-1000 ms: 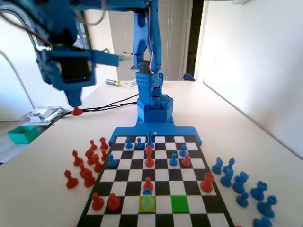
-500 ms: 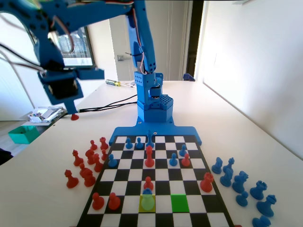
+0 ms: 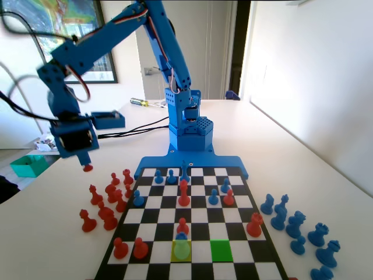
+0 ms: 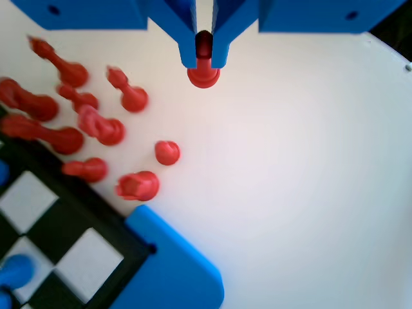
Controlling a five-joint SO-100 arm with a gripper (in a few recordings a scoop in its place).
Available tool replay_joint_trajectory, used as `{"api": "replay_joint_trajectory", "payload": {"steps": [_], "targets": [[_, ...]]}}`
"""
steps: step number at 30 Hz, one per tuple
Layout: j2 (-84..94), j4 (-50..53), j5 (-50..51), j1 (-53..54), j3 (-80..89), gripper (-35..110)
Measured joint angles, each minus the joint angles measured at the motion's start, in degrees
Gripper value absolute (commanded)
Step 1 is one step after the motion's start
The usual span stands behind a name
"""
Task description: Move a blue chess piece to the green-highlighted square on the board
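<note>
The green-highlighted square (image 3: 221, 251) sits bare in the near row of the board (image 3: 113, 252) in the fixed view, with nothing standing on it, so the task's main move is, on this evidence, not yet done. 2 squares to its left a paler yellow-green square (image 3: 182, 250) carries a tinted pawn, and just behind that stands the blue chess piece (image 3: 182, 237), a small pawn with a red pawn (image 3: 183, 225) directly behind it; which of these blue pawns is meant for the green square cannot be told. Farther up the board more blue and red pieces are scattered, while captured red pieces (image 3: 105, 198) cluster on the white table (image 3: 326, 146) left of the board and captured blue pieces (image 3: 297, 224) to its right. Beyond the red cluster, off the board's left side, the gripper (image 3: 86, 161) hangs above the table with its jaws closed on a small red piece (image 4: 203, 67), seen from the wrist view gripped by the head with its round base hanging below the jaws over bare table, just beyond the red group. The likely reading is a captured red piece being set aside first; releasing it, picking up a blue pawn and placing it on green all remain.
</note>
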Motion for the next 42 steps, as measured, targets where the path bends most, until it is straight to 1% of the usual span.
{"api": "replay_joint_trajectory", "payload": {"steps": [6, 17, 24, 33, 40, 42], "targets": [[0.0, -5.8, -0.53, -0.53, 5.54, 1], [-4.22, -8.61, -0.97, -2.02, 6.5, 1], [-5.8, -9.32, -0.97, -2.72, 5.36, 1], [-5.89, -9.4, -1.93, -2.9, 5.36, 12], [-5.89, -8.53, -4.22, -2.64, 4.66, 14], [-5.89, -6.68, -5.36, -2.2, 4.22, 14]]}}
